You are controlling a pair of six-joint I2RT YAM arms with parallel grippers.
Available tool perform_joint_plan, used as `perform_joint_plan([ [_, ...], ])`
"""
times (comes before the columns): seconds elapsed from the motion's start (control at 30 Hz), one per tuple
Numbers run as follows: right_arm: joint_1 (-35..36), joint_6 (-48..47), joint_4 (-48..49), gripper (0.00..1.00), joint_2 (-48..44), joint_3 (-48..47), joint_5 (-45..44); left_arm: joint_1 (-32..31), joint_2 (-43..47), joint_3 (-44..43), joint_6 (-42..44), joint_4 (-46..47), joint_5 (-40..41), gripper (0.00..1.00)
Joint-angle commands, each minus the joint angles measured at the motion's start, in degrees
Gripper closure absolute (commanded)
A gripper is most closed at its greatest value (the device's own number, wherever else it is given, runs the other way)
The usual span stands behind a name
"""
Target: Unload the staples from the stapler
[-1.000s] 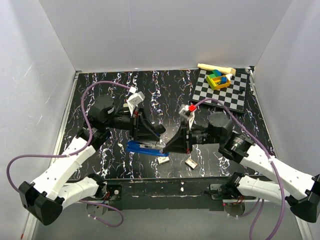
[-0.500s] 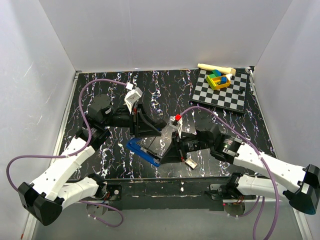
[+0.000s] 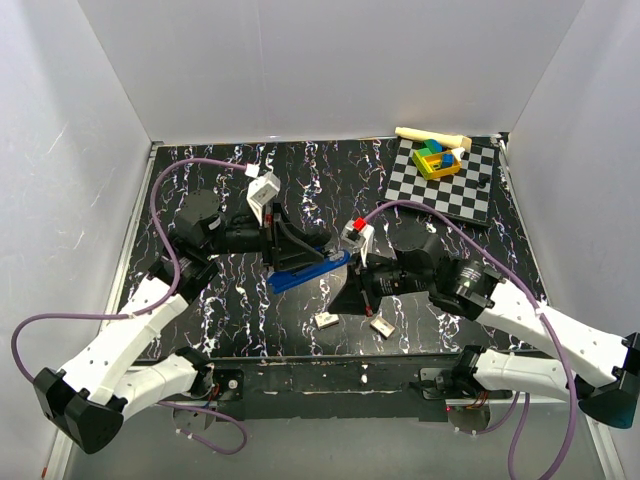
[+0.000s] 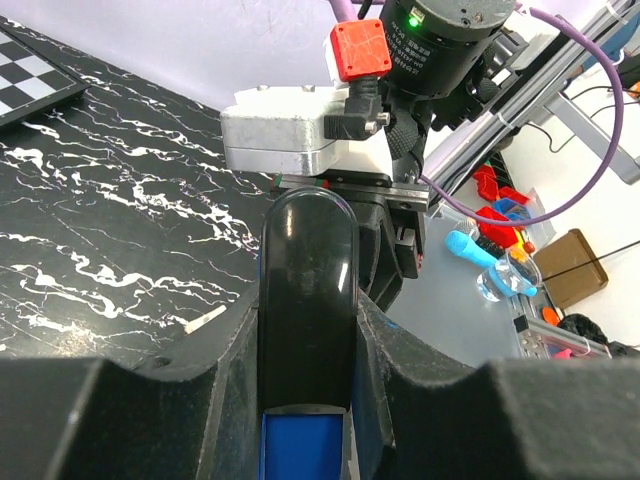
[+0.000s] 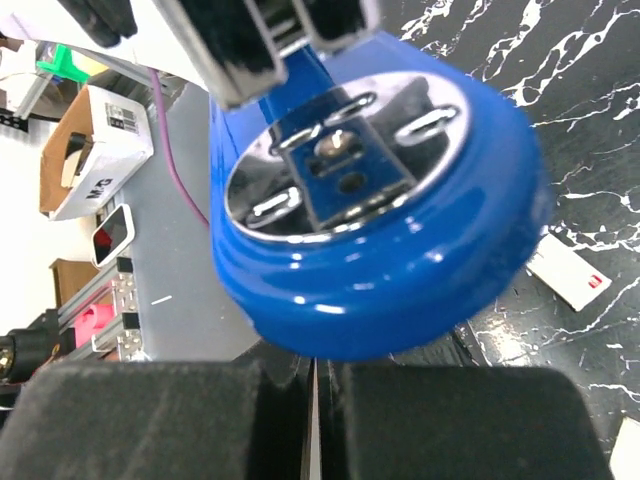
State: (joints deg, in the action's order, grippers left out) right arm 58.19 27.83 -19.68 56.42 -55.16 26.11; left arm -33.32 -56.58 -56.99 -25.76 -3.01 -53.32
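Right wrist and top external: anvil [image 5: 338, 168] on stapler [image 5: 400, 275]

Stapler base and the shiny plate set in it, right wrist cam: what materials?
The stapler base looks like moulded plastic, glossy blue, with soft highlights along its rounded rim. The anvil plate looks like polished or plated metal: mirror-bright, with stamped grooves and a centre rivet. Alloy can't be told.

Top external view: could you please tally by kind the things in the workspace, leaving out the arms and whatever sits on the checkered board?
stapler: 1
small pale boxes: 2
checkered board: 1
Total: 4
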Motion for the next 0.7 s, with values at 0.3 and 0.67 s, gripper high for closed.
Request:
perform_joint_plan([
  [0.3, 0.17, -8.76, -19.06, 0.99, 0.52, -16.98, -14.93, -0.25, 3.31, -0.84, 2.81, -2.7, 6.99, 1.0],
  [0.67, 0.17, -7.98, -26.28, 0.99, 10.54, -35.45, -34.09, -0.25, 3.05, -0.75, 3.08, -5.78, 13.85, 1.0],
])
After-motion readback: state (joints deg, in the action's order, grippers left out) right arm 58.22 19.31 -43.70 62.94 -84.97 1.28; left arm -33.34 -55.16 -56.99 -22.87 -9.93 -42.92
